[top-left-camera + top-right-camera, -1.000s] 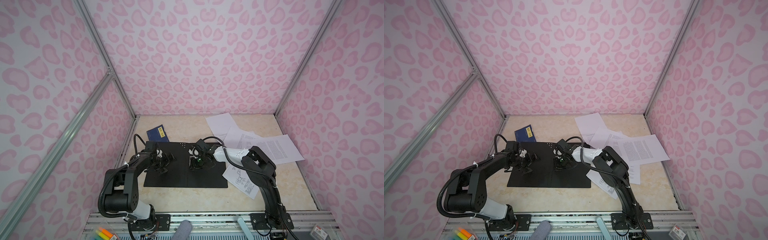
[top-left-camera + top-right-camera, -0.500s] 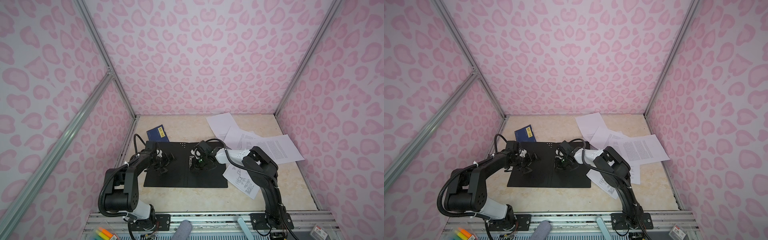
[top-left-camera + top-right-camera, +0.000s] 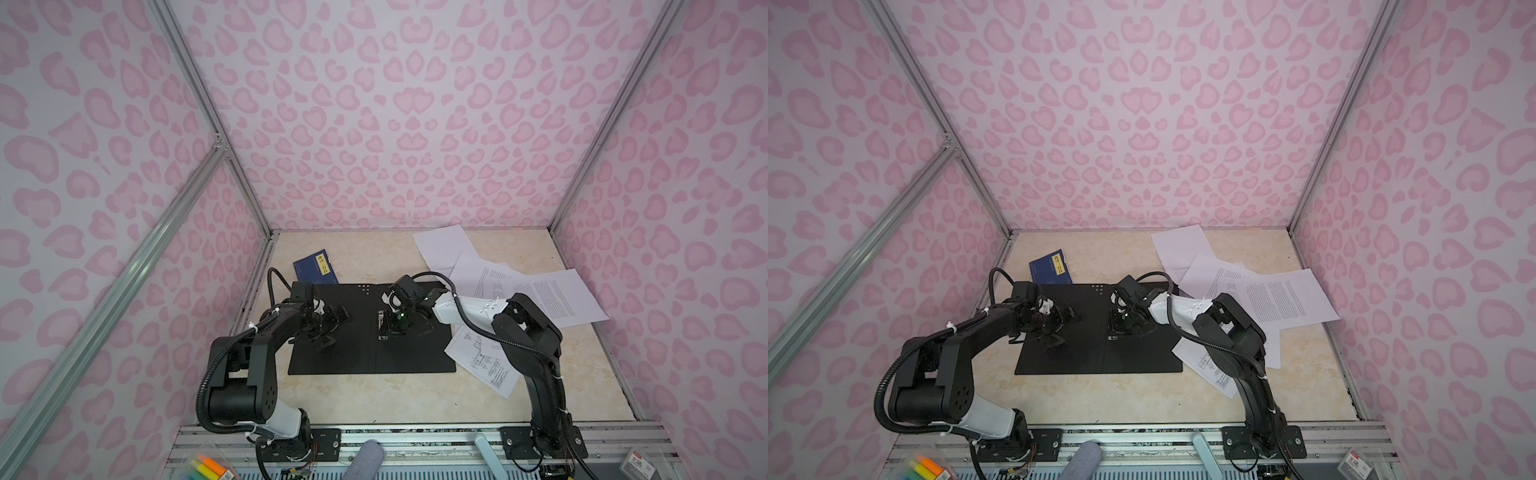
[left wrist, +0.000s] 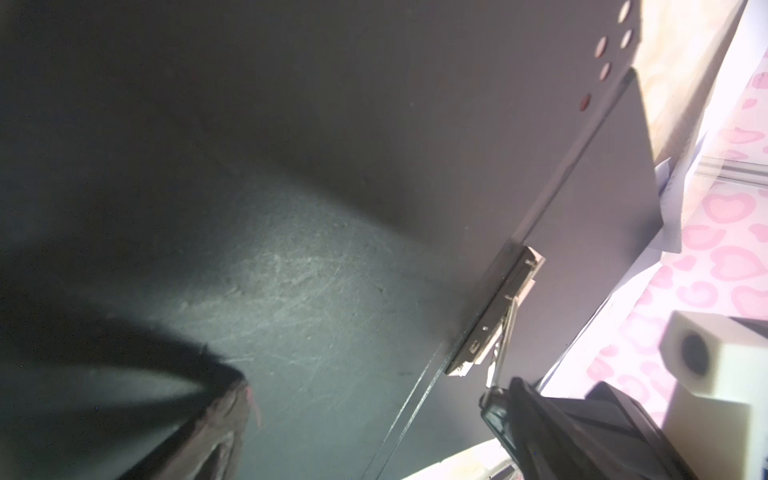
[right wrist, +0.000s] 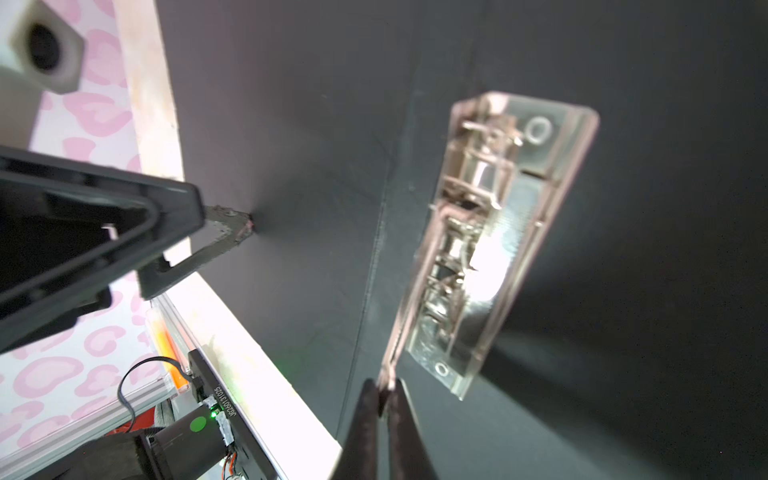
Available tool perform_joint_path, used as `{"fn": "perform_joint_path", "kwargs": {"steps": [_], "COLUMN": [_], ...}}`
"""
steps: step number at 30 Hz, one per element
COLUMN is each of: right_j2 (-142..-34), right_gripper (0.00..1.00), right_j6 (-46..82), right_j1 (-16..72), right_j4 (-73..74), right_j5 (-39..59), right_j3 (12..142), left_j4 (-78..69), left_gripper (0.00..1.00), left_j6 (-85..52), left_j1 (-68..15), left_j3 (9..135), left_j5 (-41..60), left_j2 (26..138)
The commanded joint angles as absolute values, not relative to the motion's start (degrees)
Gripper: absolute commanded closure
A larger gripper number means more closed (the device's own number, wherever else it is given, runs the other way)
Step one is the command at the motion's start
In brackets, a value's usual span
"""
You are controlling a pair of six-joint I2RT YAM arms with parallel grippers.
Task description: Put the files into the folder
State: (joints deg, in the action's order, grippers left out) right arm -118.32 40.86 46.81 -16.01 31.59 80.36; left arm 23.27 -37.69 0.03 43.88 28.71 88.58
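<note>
Right pincer (image 5: 383, 384) barely moved — wrist view: flanking clip (image 5: 498, 232).

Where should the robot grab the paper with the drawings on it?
Probably the near corner of the drawing sheet. That corner lies bare on the table, clear of the folder and the other sheets. Come from the front right; it lies flat, so slide it first.

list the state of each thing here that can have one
folder: open flat, black inside up, no sheets in it
clip: on the right panel by the spine; clamped or released unclear
files: loose, overlapping, outside the folder
booklet: closed, lying flat
left hand: open, one fingertip on the folder's left panel
right hand: tips almost together at the clip's end; grip unclear
</note>
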Motion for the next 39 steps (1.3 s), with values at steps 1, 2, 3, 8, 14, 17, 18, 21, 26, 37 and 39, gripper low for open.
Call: {"fn": "perform_joint_path", "kwargs": {"steps": [1, 2, 3, 8, 14, 17, 18, 21, 26, 37, 39], "right_j2": [-117.09, -116.33, -115.63, -112.92, -112.05, -112.32, -112.28, -111.35, -112.93, -101.35, -97.35], "right_gripper": [0.61, 0.58, 0.56, 0.54, 0.91, 1.00, 1.00, 1.00, 1.00, 0.89, 0.81], "right_j6": [38.61, 38.37, 38.20, 35.68, 36.41, 37.00, 37.29, 37.81, 34.70, 33.68, 33.37], "right_j1": [47.02, 47.01, 47.07, 48.27, 48.63, 48.11, 47.55, 45.23, 43.17, 35.99, 32.05], "right_j4": [-16.09, -15.74, -15.27, -17.45, -16.41, -17.98, -19.30, -21.40, -25.66, -22.70, -23.98], "right_j5": [31.98, 31.90, 31.99, 31.21, 30.70, 27.99, 26.17, 21.31, 17.72, 21.08, 20.59], "right_j3": [79.95, 79.51, 79.08, 77.39, 73.48, 73.61, 73.44, 71.23, 71.71, 64.91, 62.52], "left_j4": [26.50, 26.41, 26.45, 26.37, 26.29, 26.39, 26.54, 27.15, 28.47, 34.56, 36.45], "left_gripper": [0.02, 0.02, 0.02, 0.02, 0.02, 0.02, 0.02, 0.02, 0.02, 0.02, 0.02], "left_j6": [-37.18, -37.11, -37.09, -36.92, -36.73, -36.89, -36.89, -37.00, -38.08, -39.80, -38.12], "left_j1": [0.15, 0.09, 0.12, 0.15, 0.10, 0.23, 0.18, 0.26, 0.18, 0.01, -1.58], "left_j3": [42.64, 42.67, 42.69, 42.71, 42.63, 42.40, 42.22, 41.73, 40.21, 39.30, 43.07], "left_j5": [20.93, 20.98, 20.92, 21.01, 21.18, 21.14, 21.12, 19.74, 18.24, 16.06, 16.12], "left_j2": [89.51, 89.53, 89.51, 89.60, 89.49, 89.02, 88.68, 86.94, 83.80, 71.21, 69.58]}}
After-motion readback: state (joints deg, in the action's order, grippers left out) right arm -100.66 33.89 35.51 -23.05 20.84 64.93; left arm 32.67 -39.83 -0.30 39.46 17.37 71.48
